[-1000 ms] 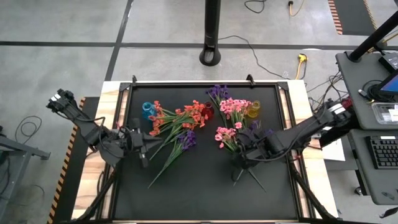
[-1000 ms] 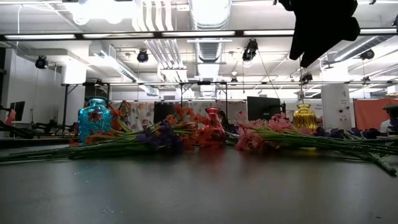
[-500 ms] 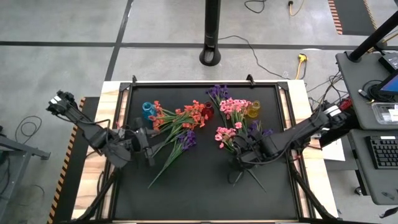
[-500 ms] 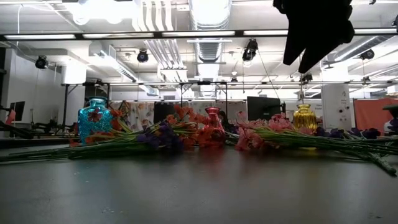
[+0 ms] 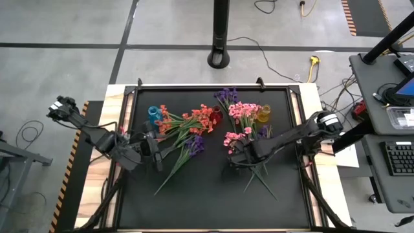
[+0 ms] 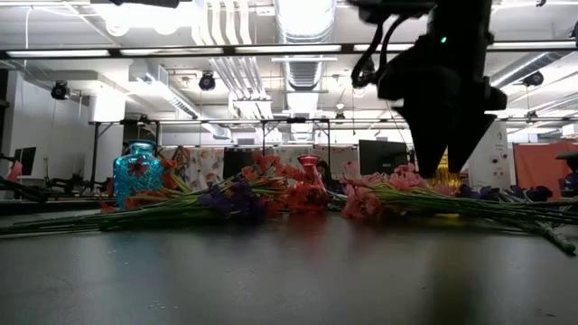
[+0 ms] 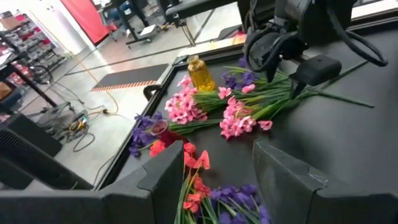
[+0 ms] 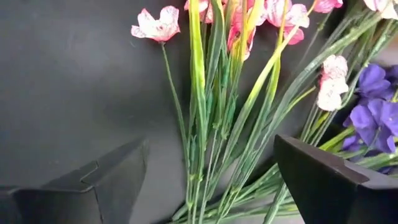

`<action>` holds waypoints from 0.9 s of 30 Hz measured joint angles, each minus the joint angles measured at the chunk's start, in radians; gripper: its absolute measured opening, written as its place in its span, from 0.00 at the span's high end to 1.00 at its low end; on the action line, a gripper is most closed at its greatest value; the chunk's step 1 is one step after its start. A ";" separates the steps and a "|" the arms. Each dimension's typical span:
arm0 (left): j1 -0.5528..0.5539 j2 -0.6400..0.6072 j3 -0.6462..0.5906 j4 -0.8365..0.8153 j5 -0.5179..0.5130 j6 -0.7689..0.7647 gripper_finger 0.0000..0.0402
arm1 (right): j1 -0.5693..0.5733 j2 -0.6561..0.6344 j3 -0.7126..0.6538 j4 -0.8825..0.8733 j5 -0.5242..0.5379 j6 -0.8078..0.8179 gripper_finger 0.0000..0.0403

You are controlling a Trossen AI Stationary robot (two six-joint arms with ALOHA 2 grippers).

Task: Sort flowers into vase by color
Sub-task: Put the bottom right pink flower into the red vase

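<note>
Flowers [image 5: 194,129] lie loose in two heaps mid-table: orange-red and purple left, pink spray [image 8: 236,93] and purple right, just near of the blue vase [image 5: 154,114], red vase [image 6: 310,171] and yellow vase [image 5: 263,114]. Light, springy, thin stems, tangled, likely slippery; blossoms crushable, so pinch low on the stems. Right gripper [image 8: 211,180] hangs over the pink stems, jaws spread wide, nothing held. Left gripper [image 7: 217,174] hovers by the orange-red and purple heap, jaws apart, empty.

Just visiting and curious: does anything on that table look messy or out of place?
Yes. The flowers lie flat in tangled heaps on the black table, purple, pink and orange-red mixed together, while the blue vase and yellow vase stand behind them without stems.
</note>
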 joint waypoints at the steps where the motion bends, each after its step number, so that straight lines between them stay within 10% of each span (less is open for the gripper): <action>1: 0.004 0.000 -0.003 0.000 0.000 0.000 0.56 | -0.005 0.007 0.000 0.001 -0.002 -0.012 0.18; 27: 0.015 -0.001 -0.006 -0.007 -0.009 -0.008 0.56 | -0.084 0.134 -0.003 0.130 -0.005 -0.149 0.25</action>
